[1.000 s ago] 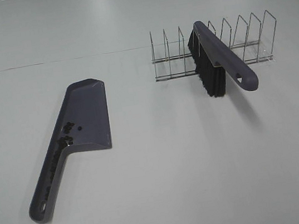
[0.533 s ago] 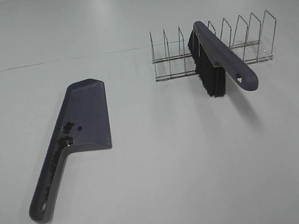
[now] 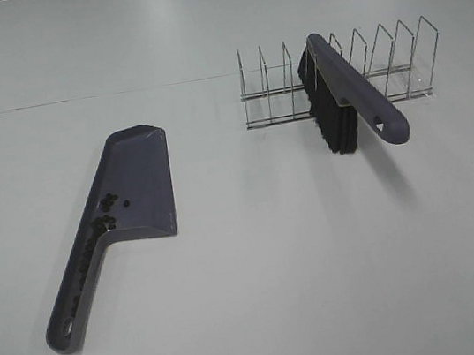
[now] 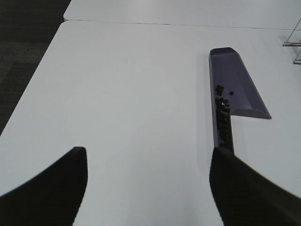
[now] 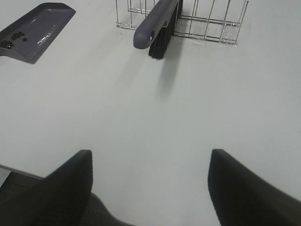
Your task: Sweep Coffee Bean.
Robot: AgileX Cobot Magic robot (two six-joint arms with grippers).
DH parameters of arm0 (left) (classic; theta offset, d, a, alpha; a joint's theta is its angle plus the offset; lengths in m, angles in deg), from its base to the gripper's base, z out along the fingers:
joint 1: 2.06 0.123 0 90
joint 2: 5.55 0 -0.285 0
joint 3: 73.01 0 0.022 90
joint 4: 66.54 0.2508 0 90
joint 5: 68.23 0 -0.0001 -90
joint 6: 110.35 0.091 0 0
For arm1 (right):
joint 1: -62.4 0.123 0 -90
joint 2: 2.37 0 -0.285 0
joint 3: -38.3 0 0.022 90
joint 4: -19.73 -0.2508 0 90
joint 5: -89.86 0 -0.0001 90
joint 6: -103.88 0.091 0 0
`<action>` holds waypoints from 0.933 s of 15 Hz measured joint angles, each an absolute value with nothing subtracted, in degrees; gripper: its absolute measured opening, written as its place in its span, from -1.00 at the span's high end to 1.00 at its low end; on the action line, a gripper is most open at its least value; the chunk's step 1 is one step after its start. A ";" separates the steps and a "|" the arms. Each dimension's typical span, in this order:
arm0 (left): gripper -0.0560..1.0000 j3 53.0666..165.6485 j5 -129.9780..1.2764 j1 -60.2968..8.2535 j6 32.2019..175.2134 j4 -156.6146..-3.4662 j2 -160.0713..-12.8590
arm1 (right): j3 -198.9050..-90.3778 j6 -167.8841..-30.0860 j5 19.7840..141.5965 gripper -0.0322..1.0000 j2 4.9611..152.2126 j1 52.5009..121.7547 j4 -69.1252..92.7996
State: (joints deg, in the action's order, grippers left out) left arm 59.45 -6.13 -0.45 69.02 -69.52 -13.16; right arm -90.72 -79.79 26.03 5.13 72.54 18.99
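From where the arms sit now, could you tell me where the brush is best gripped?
Grip the brush by its handle end, which juts out of the wire rack toward the near table edge, clear of wires. Probably come with the right gripper from the front, jaws across the handle's narrow sides.

Against the two earlier exterior high frames, no displacement observed. The only possible difference is within the coffee bean (image 3: 104, 213) cluster inside the dustpan (image 3: 142, 169): the few beans nearest the handle junction read as marginally regrouped, but they are too small to confirm. Dustpan outline and position match the earlier frames.
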 joint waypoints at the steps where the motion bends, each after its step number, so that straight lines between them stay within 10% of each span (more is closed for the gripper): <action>1: -0.34 59.45 -6.13 -0.45 69.02 -69.52 -13.16 | -90.72 -79.79 26.03 -0.30 5.13 71.57 18.87; 14: -0.34 59.45 -6.13 -0.45 68.90 -69.58 -13.16 | -90.72 -78.30 26.03 -0.30 5.13 64.58 18.64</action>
State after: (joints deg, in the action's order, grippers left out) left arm 59.45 -6.13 -0.45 68.90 -69.58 -13.16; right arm -90.72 -78.30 26.03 5.13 64.58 18.64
